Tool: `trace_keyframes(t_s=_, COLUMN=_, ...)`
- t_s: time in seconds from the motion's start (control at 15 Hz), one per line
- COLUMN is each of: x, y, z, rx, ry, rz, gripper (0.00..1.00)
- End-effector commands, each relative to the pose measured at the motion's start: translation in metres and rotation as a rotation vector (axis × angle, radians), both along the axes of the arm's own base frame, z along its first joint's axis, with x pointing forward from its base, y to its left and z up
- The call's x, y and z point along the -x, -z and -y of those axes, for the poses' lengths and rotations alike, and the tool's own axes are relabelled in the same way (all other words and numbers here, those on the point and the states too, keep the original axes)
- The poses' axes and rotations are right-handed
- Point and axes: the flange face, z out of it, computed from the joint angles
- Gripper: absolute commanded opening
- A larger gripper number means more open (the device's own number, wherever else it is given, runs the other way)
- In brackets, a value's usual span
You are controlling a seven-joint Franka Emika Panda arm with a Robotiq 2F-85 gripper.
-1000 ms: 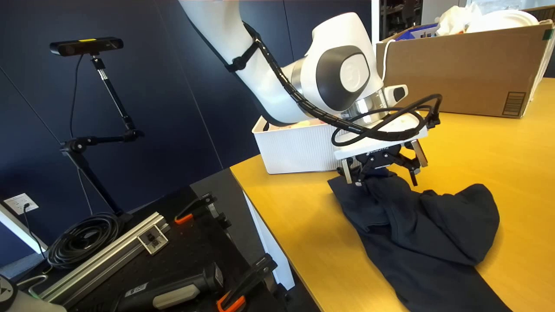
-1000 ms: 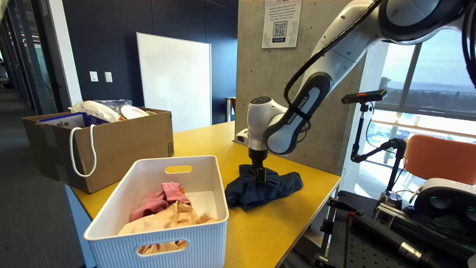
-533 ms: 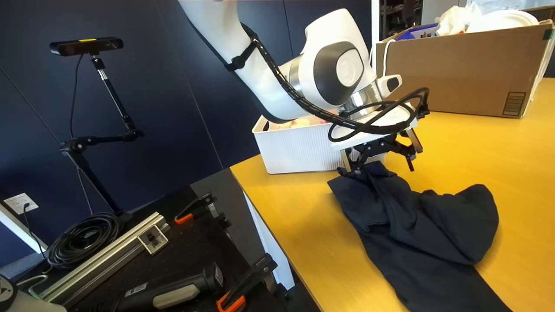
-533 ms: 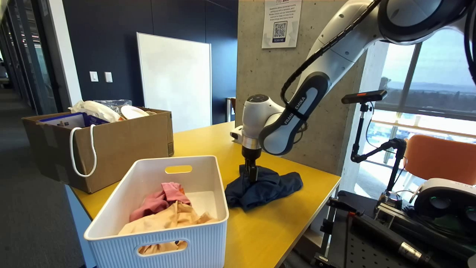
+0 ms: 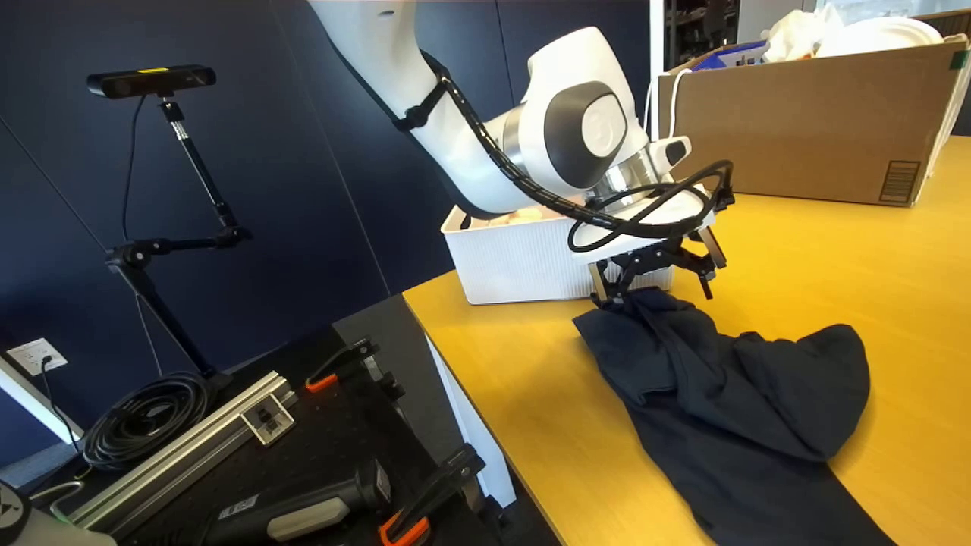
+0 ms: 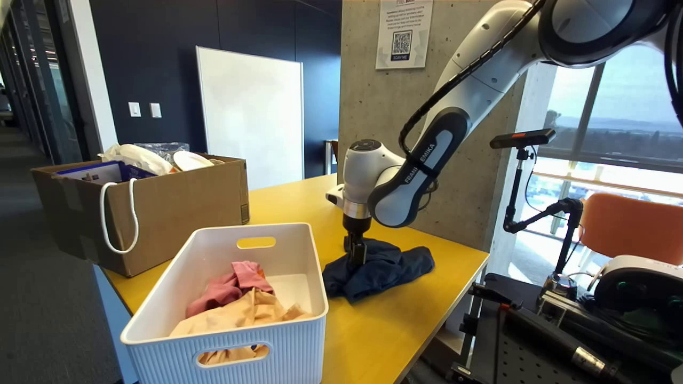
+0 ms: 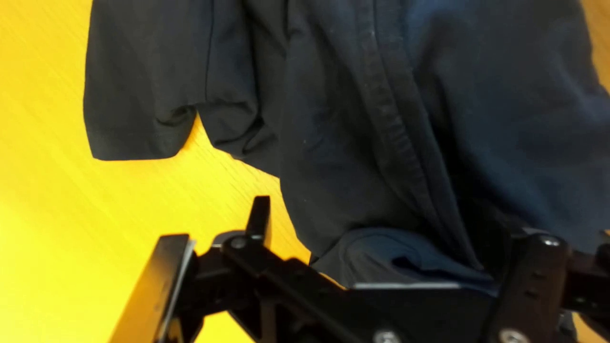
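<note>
From an exterior view's middle, the dark blue clothing [image 6: 387,269] lies on the desk [image 6: 373,333] at five o'clock, under jaws spread wide. A white basket [image 6: 293,354] at half past seven holds pink cloth [image 6: 246,277] and peach cloth [image 6: 235,316]; a cardboard box [image 6: 192,194] at nine holds white things [image 6: 143,158].

A cardboard box [image 6: 160,213] is standing on the yellow worktop [image 6: 389,330].
A blue item [image 6: 109,172] and white wrapping [image 5: 796,36] are showing at its top, and a white handle [image 6: 135,213] is looping down its side. A whiteboard [image 6: 253,114] is standing before a dark wall [image 6: 155,53], a poster [image 6: 404,34] is hanging on a concrete wall [image 6: 373,106], and an orange chair [image 6: 632,226] is standing before a window [image 6: 635,101]. A black camera [image 5: 152,81] is perching on a jointed stand [image 5: 135,255], and a coil of black cable [image 5: 110,436] is lying beside a metal rail [image 5: 186,456].
</note>
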Motion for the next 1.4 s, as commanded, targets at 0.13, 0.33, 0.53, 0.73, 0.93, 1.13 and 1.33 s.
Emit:
trace_keyframes(t_s=0.13, x=0.007, y=0.003, z=0.004, rx=-0.001, ry=0.009, rz=-0.004, gripper=0.65)
trace_keyframes(t_s=0.33, x=0.013, y=0.0, z=0.004, rx=0.0, ry=0.018, rz=-0.001, gripper=0.42)
trace_keyframes(t_s=0.53, x=0.016, y=0.001, z=0.008, rx=0.0, ry=0.036, rz=-0.003, gripper=0.2)
trace_keyframes(t_s=0.73, x=0.023, y=-0.002, z=0.009, rx=-0.004, ry=0.051, rz=-0.003, gripper=0.0)
trace_keyframes(t_s=0.93, x=0.026, y=-0.001, z=0.012, rx=-0.003, ry=0.075, rz=-0.005, gripper=0.0)
trace_keyframes(t_s=1.13, x=0.02, y=-0.007, z=0.033, rx=0.041, ry=0.107, rz=0.002, gripper=0.01)
trace_keyframes(t_s=1.33, x=0.011, y=-0.023, z=0.064, rx=0.09, ry=0.138, rz=0.028, gripper=0.01)
